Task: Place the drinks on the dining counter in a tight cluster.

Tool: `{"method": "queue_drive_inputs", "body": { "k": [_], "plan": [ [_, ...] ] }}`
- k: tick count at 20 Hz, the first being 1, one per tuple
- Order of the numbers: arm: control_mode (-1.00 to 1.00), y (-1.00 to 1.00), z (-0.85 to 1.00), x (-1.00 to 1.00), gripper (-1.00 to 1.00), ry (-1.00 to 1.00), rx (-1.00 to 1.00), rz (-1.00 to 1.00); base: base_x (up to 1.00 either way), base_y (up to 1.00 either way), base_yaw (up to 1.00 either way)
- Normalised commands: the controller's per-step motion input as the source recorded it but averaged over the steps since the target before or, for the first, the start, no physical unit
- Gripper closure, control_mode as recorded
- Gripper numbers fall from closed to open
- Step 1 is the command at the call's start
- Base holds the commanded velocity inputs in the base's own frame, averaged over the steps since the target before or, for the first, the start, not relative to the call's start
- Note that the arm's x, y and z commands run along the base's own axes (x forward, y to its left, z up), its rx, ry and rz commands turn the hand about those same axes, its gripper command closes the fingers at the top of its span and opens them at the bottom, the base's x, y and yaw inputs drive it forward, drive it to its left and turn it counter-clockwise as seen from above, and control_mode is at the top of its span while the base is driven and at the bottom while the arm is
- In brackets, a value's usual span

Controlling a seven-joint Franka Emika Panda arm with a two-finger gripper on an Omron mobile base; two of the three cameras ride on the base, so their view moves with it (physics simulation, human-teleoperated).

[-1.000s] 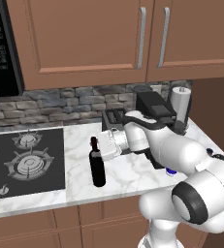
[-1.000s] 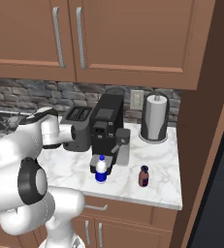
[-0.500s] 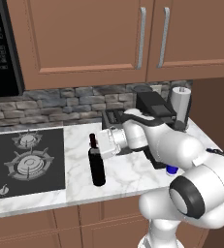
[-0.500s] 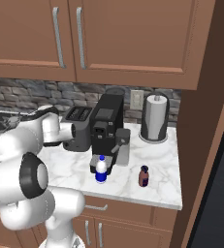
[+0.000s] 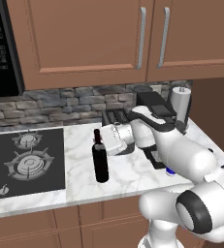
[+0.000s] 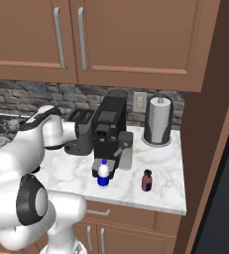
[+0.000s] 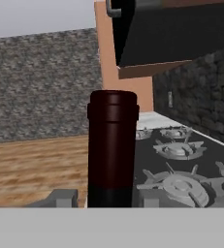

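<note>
— Where is the wine bottle (image 5: 100,161)?
— Upright in the gripper, a little above the marble counter (image 5: 79,174), just right of the stove (image 5: 24,162); the toaster (image 5: 116,117) lies behind it, by the wall.

— What lies farther right?
— The coffee machine (image 6: 107,134), with the small bottle (image 6: 103,174) in front; then the tiny bottle (image 6: 146,180), and the paper towel roll (image 6: 157,120) behind.

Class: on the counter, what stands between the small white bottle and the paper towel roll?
In the right base view, the coffee machine stands between the white bottle and the paper towel roll.
</note>
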Motion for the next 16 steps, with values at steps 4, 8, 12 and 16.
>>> {"method": "queue_drive_inputs", "body": {
  "k": [4, 8, 12, 16],
  "plan": [
    [-1.00, -0.18, 0.59, -0.26, 1.00, 0.00, 0.00, 0.00, 0.00, 0.00, 0.00],
    [-1.00, -0.25, 0.43, -0.23, 1.00, 0.00, 0.00, 0.00, 0.00, 0.00, 0.00],
    [-1.00, -0.29, 0.06, -0.22, 1.00, -0.03, 0.00, 0.00, 0.00, 0.00, 0.00],
    [-1.00, -0.27, 0.00, -0.25, 1.00, -0.07, 0.00, 0.00, 0.00, 0.00, 0.00]
  ]
}}
